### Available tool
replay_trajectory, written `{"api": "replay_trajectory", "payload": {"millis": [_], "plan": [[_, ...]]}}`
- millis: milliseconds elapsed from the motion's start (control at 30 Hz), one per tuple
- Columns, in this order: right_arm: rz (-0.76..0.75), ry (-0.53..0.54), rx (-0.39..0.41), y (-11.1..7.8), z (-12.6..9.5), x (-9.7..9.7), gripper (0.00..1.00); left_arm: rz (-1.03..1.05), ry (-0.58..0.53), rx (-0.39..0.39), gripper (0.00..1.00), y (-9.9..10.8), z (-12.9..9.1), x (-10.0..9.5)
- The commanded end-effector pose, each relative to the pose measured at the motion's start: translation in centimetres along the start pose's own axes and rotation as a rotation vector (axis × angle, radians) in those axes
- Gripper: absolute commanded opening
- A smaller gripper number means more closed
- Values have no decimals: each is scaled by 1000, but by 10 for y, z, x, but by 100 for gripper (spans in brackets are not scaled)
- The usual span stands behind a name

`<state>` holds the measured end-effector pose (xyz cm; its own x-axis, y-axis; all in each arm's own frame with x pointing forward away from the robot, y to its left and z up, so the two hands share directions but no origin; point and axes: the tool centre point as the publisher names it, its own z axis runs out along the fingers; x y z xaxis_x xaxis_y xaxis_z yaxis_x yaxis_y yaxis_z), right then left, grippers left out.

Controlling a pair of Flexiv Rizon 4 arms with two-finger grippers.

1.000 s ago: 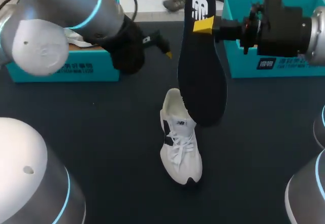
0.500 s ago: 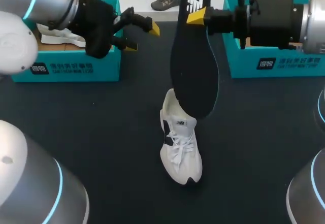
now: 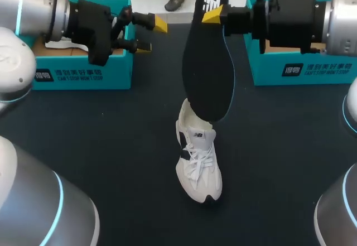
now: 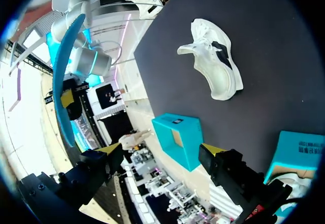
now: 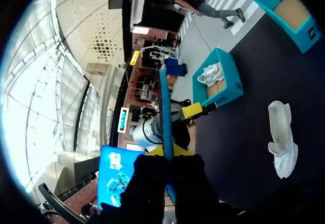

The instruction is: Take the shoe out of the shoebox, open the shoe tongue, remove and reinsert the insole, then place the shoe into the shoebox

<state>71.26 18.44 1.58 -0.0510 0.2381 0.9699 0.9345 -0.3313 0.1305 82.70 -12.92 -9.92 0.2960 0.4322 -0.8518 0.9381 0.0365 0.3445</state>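
A white shoe (image 3: 198,162) (image 4: 213,64) lies on the dark table, toe toward the front edge; it also shows far ahead of my left gripper and off to one side of my right one (image 5: 282,137). The black insole (image 3: 207,62) hangs above the shoe's heel, lower end just over the collar. My right gripper (image 3: 215,14) is shut on its upper end, and the right wrist view shows the insole (image 5: 165,112) edge-on, pinched between the yellow tips (image 5: 167,153). My left gripper (image 3: 150,35) stands open and empty in front of the left shoebox (image 3: 83,73), with nothing between its fingers (image 4: 161,153).
A second white shoe (image 3: 56,44) lies inside the left teal shoebox. A second teal shoebox (image 3: 301,70) stands at the back right, under my right arm. Bare dark table surrounds the shoe on all sides.
My left arm has risen a little and its open gripper now sits by the left shoebox. The right gripper has carried the insole slightly left.
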Motion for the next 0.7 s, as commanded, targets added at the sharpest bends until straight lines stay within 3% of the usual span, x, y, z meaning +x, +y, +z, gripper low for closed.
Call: {"api": "replay_trajectory", "payload": {"millis": [33, 433, 533, 567, 700], "plan": [[34, -32, 0, 11, 40, 2, 0, 9, -150, -46, 100, -11, -4, 0], [179, -55, 4, 28, 83, -23, 0, -43, -293, -20, 100, -13, -4, -26], [219, -73, -26, 31, 92, -30, 0, -43, -320, -15, 100, -14, -3, -28], [238, -81, -74, 34, 94, -33, 0, -46, -326, -15, 100, -14, -3, -29], [238, -81, -74, 34, 94, -33, 0, -54, -359, -15, 100, -13, -5, -34]]}}
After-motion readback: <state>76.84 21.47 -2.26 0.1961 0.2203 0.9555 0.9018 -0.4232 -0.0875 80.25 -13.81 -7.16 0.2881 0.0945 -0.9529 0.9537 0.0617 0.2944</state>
